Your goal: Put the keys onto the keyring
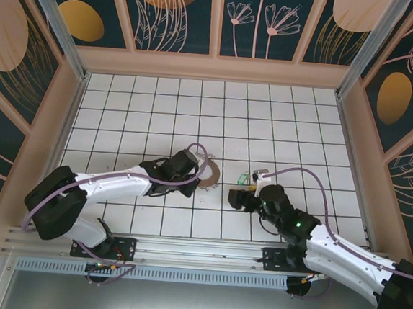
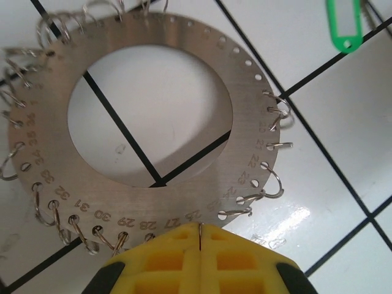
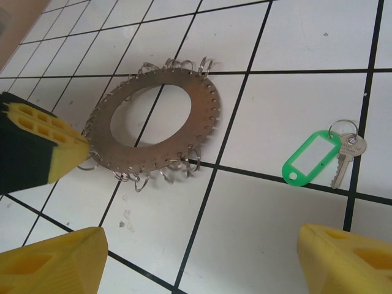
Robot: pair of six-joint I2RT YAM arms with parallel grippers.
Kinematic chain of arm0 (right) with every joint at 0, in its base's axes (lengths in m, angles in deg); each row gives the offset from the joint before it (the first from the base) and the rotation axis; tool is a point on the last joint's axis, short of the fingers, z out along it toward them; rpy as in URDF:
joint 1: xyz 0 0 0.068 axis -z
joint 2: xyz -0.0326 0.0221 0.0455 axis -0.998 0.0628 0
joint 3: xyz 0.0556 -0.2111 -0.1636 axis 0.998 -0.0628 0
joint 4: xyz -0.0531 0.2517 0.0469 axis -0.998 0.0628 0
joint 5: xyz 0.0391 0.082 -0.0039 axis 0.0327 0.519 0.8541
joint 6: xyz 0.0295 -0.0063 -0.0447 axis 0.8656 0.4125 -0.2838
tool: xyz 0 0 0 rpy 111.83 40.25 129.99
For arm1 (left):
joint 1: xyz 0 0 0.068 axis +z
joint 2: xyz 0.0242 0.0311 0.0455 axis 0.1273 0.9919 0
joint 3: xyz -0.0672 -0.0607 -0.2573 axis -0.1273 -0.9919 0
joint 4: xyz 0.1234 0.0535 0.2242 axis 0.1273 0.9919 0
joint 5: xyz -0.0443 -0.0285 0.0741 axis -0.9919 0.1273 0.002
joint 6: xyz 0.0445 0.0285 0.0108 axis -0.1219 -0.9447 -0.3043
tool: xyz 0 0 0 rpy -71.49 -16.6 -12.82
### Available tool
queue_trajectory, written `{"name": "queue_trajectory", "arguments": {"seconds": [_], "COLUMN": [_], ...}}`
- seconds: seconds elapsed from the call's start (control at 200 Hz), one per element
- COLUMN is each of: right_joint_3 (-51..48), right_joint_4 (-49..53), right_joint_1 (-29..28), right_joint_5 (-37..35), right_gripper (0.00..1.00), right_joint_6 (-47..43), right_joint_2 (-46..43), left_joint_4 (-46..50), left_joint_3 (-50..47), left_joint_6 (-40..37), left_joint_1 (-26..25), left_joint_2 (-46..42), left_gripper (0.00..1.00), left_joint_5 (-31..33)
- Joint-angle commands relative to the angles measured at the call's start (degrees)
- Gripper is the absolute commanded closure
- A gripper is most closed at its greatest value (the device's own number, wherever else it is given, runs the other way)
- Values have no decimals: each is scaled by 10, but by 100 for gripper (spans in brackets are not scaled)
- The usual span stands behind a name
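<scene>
Closest to us, the left gripper [image 2: 201,236] was closed, its yellow pads [image 2: 165,254] pressed together with only a hairline seam between them. Their tips sat right at the near rim of the keyring [image 2: 184,202], by the stamped numbers 25 and 26. We could not tell whether the rim was pinched between the pads. We saw the keyring as a flat metal disc with a wide hole, held up off the white tiled desk [image 1: 160,107], with small split rings [image 2: 269,184] threaded through many of its edge holes.

From above, we saw the left arm stretched low from its base at the near left, running rightward across the desk with the wrist at the disc. Our right arm rose from the near right, elbow bent, its forearm angled left. The right gripper [image 3: 197,236] was open, fingers spread wide above the tiles. Just right of the keyring, apart from it, lay the key [image 3: 346,160], silver, joined to a green tag [image 3: 309,159].
</scene>
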Motion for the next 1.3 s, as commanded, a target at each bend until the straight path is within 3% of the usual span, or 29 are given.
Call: {"name": "queue_trajectory", "arguments": {"seconds": [0.0, 0.27, 0.701, 0.916, 1.296], "right_joint_3": [18, 48, 157, 148, 108], "right_joint_4": [2, -53, -60, -123, -203], "right_joint_1": [4, 2, -21, -22, -22], "right_joint_5": [-7, 70, 208, 232, 302], "right_gripper": [19, 32, 50, 56, 57], "right_joint_6": [-24, -103, -282, -297, -299], "right_joint_2": [-22, -29, 33, 75, 80], "left_joint_4": [44, 70, 27, 7, -36], "left_joint_3": [27, 38, 17, 10, -2], "left_joint_6": [-47, -102, -168, -174, -182], "left_joint_1": [-4, -4, -4, -3, -4], "left_joint_2": [-48, -131, -240, -245, -268], "left_gripper": [100, 100, 100, 100, 100], "left_joint_5": [16, -44, -125, -165, -241]}}
